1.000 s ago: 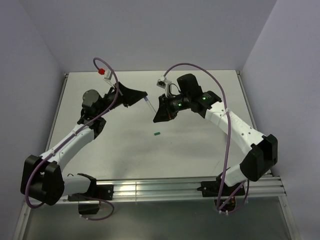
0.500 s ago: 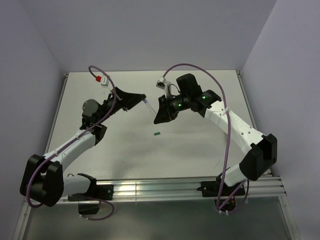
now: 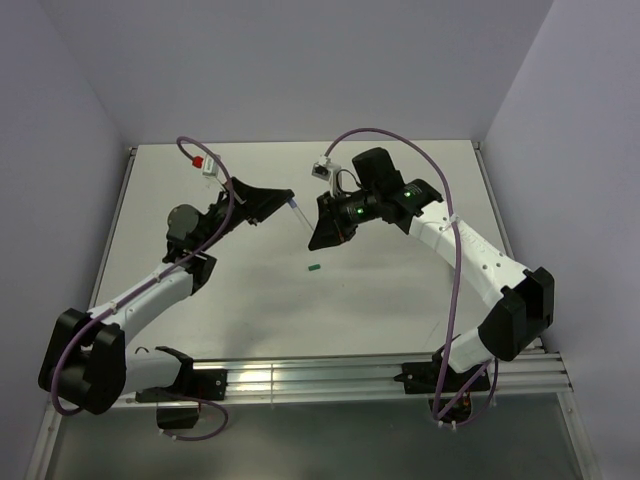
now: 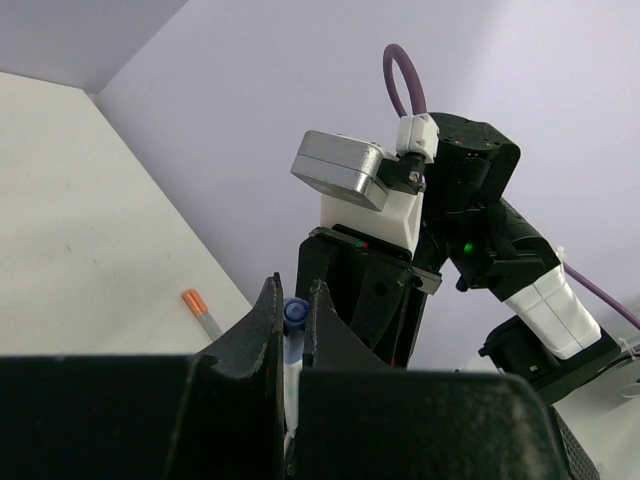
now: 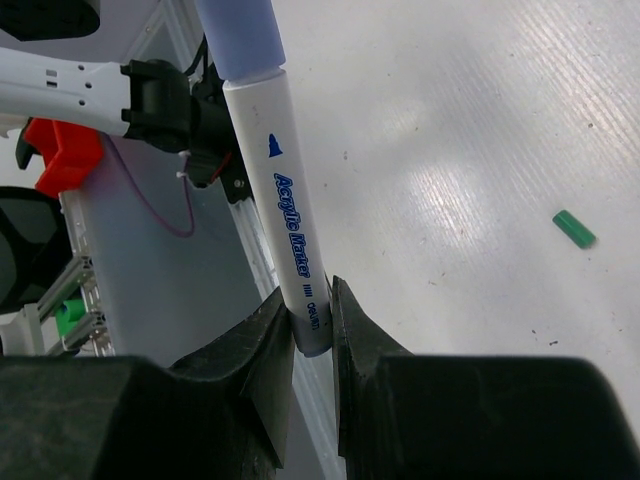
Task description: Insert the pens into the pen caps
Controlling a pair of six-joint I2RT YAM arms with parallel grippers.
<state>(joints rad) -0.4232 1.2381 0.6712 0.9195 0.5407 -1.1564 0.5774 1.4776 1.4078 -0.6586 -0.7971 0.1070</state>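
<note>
Clearly, the white pen [image 5: 296, 245] bears blue lettering and a blue cap [image 5: 240, 35].

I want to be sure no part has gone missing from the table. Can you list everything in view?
table: one, white, under both arms
white pen: one, white barrel with blue print, held in mid-air
blue cap: one, pale blue, on that pen's far end
green cap: one, dark green, lying loose on the table
orange-ended pen: one, greyish with an orange end, lying on the table near a wall
cables: two, purple, one along each arm
left gripper: one, black, shut on the blue cap
right gripper: one, black, shut on the white pen's grey end
</note>
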